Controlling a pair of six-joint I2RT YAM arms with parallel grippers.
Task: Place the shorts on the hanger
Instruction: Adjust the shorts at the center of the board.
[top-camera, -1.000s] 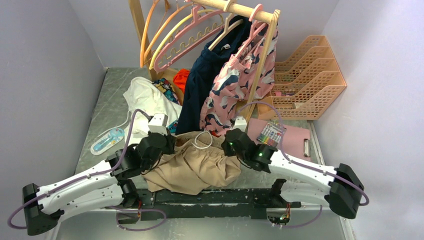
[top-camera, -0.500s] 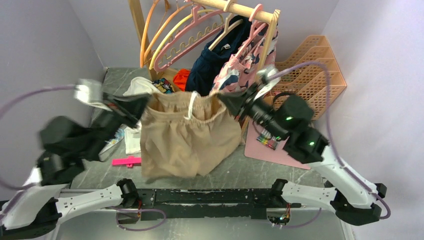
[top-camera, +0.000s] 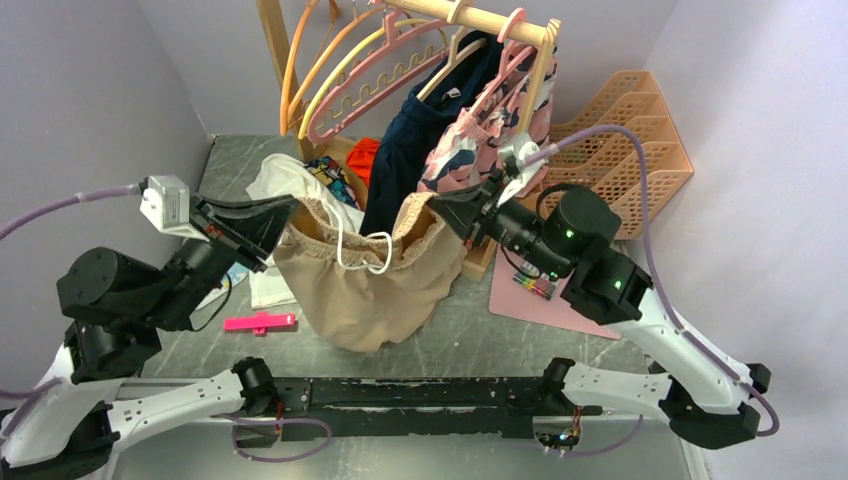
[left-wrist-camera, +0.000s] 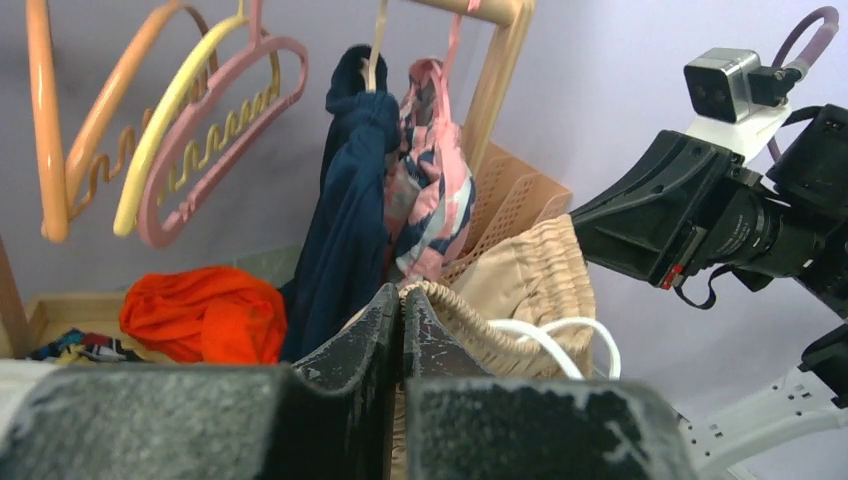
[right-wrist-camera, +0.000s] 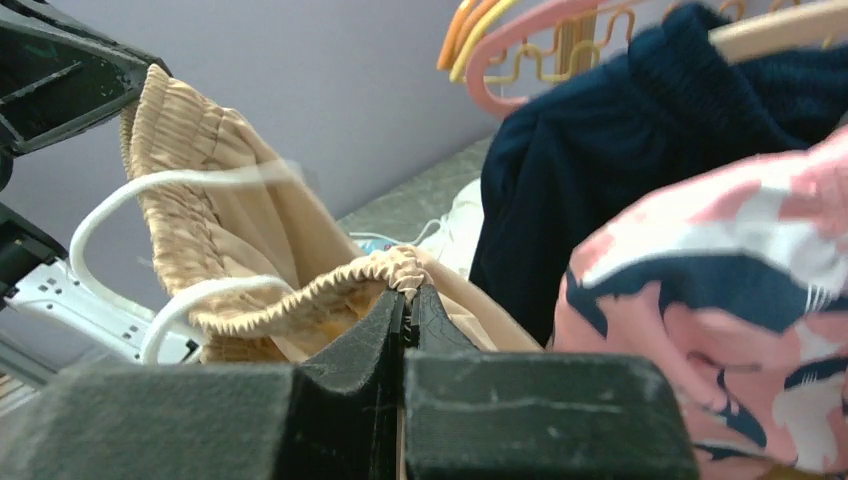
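The tan shorts (top-camera: 360, 275) hang in the air between both arms, waistband up and sagging in the middle, white drawstring (top-camera: 362, 255) looping down. My left gripper (top-camera: 288, 212) is shut on the waistband's left end (left-wrist-camera: 440, 300). My right gripper (top-camera: 432, 208) is shut on its right end (right-wrist-camera: 395, 268). The pink hanger (top-camera: 375, 70) hangs on the wooden rail at the back, above and behind the shorts; it shows too in the left wrist view (left-wrist-camera: 215, 135) and the right wrist view (right-wrist-camera: 540, 45).
Orange (top-camera: 295, 60) and yellow (top-camera: 340, 70) hangers hang beside the pink one. A navy garment (top-camera: 400, 170) and a patterned pink garment (top-camera: 470, 150) hang on the rail. White cloth (top-camera: 285, 185), a pink clip (top-camera: 260, 322), a clipboard (top-camera: 550, 285) and an orange tray stack (top-camera: 620, 150) lie around.
Both arms lifted the shorts off the table a second ago. Since half a second ago the grippers have come closer together, so the waistband sags and the shorts bunch.
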